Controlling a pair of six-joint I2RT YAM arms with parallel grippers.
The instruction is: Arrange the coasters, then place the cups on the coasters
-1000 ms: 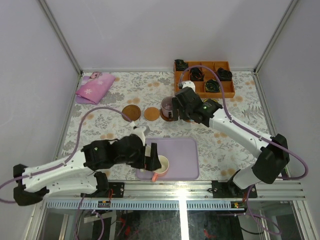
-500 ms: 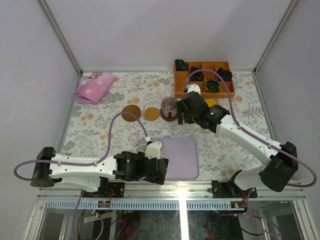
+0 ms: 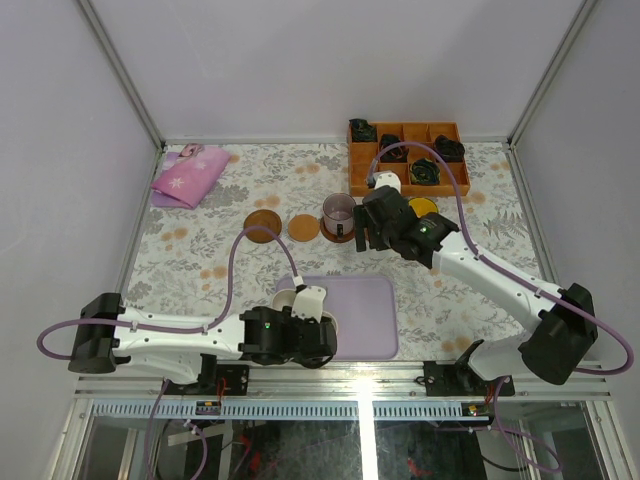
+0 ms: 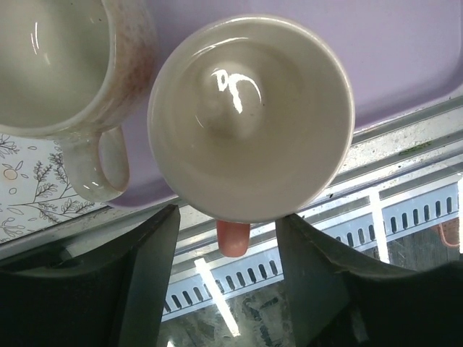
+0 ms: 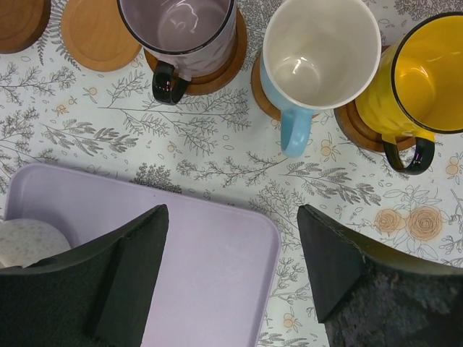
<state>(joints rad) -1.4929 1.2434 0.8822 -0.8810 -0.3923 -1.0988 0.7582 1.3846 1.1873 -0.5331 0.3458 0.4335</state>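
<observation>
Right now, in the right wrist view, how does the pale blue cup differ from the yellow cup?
Colour: the pale blue cup is white inside, while the yellow cup is yellow inside too.
Handle: the pale blue cup's handle matches its body; the yellow cup's handle is dark.
Rim: the yellow cup has a dark rim; the pale blue cup has none.
Both stand upright and empty, the blue one on a coaster, the yellow one on a second coaster.

the left gripper has dropped over the pink-handled cup, jaws narrowing about it. the right gripper still hovers open beside the mauve cup.
</observation>
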